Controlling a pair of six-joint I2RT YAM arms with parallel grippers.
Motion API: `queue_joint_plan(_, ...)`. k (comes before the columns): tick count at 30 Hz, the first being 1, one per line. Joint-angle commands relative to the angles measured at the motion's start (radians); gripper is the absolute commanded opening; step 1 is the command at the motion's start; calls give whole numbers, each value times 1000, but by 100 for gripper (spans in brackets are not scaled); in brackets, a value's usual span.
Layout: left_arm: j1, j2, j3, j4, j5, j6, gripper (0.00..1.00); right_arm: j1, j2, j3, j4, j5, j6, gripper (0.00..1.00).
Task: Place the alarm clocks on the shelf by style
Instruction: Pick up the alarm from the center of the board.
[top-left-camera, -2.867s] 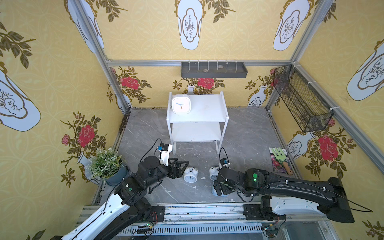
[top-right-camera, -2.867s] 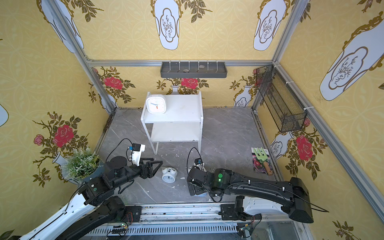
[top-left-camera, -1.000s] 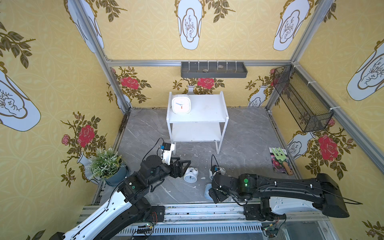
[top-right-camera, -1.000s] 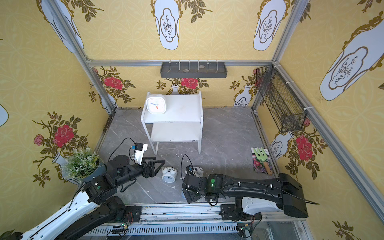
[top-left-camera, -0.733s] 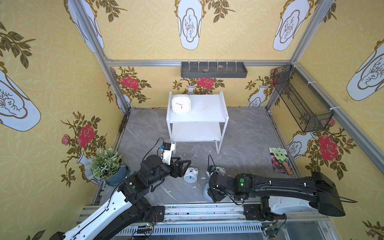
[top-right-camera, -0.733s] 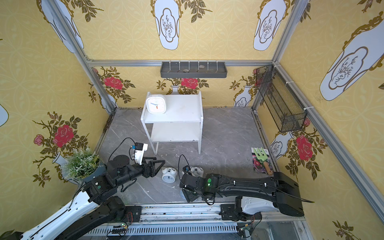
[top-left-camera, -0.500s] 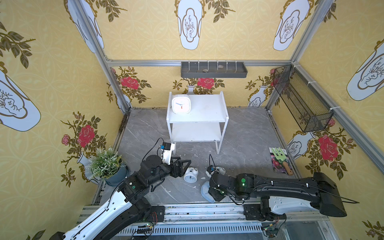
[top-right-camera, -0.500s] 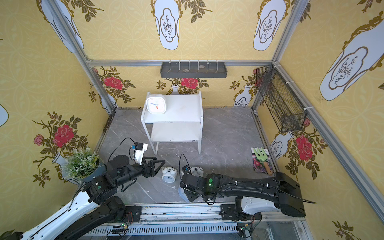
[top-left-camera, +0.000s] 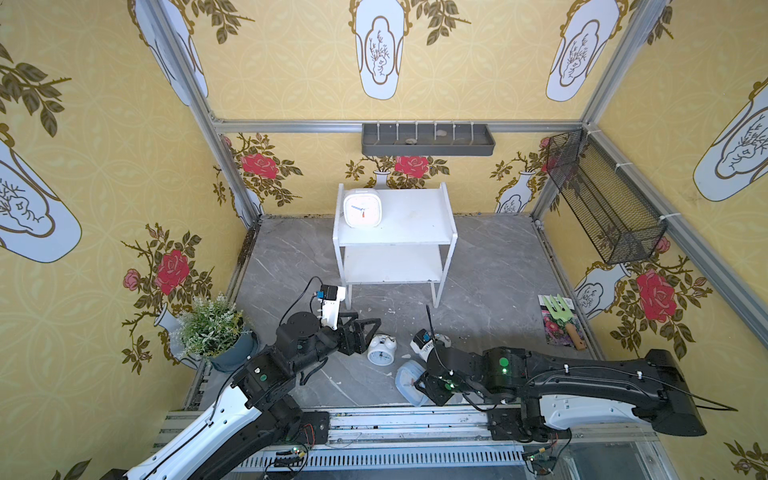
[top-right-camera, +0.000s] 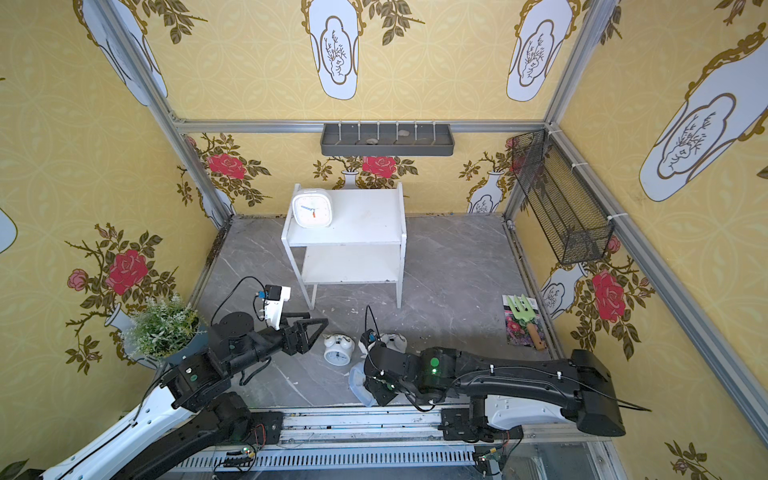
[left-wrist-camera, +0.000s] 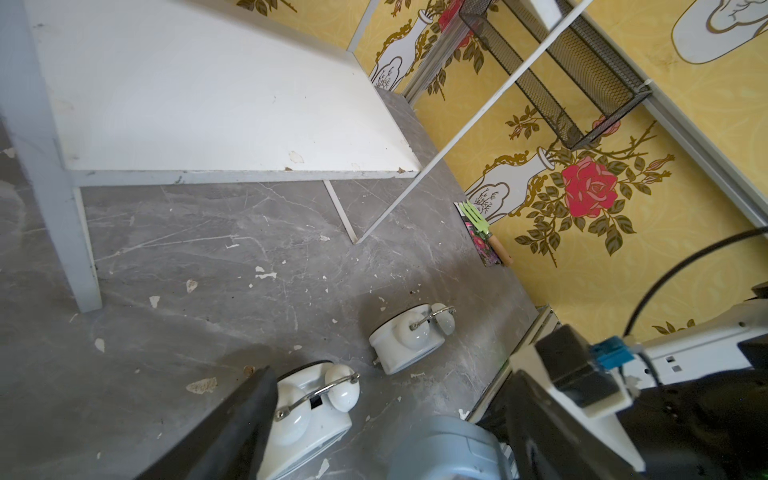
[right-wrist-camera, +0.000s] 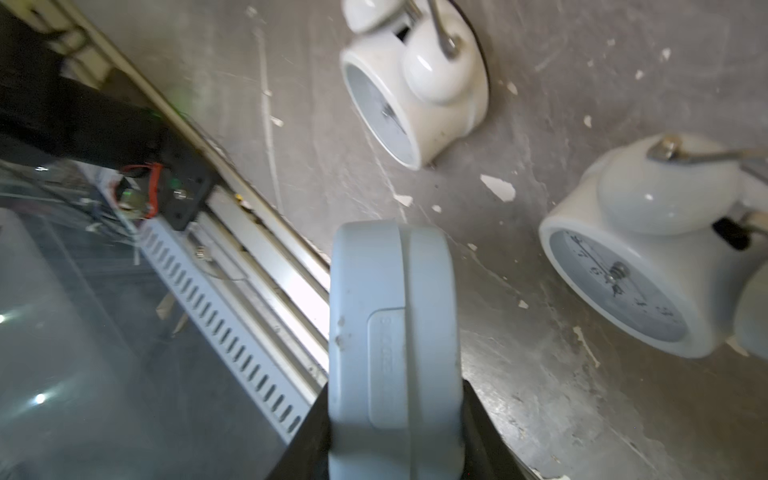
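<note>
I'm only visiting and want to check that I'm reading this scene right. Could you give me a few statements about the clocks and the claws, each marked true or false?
1. The white square clock sits on the top board of the shelf. True.
2. The right claw grips the light blue clock. True.
3. The left claw is holding a bell clock. False: it is open beside that clock, which is on the floor.
4. The other bell clock stands on the shelf's lower board. False: it is also on the floor, in front of the shelf.
</note>
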Motion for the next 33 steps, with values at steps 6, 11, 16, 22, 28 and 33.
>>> queue_joint_plan(6,83,-16,89,52,459,19,98,4,-156,181,-30,-36,-130,21)
queue_joint_plan(11,96,-51,109,77,658,39,99,1,-176,304,5,-105,-238,22)
queue_joint_plan(16,97,-41,135,105,779,51,99,-22,-157,394,33,-153,-323,23)
queue_joint_plan(22,97,5,168,118,835,71,92,-136,-102,438,87,-309,-367,23)
queue_joint_plan(28,97,0,157,186,840,42,68,-245,-71,436,135,-447,-365,23)
queue_joint_plan(33,97,-14,122,274,843,1,61,-250,-57,439,144,-479,-363,23)
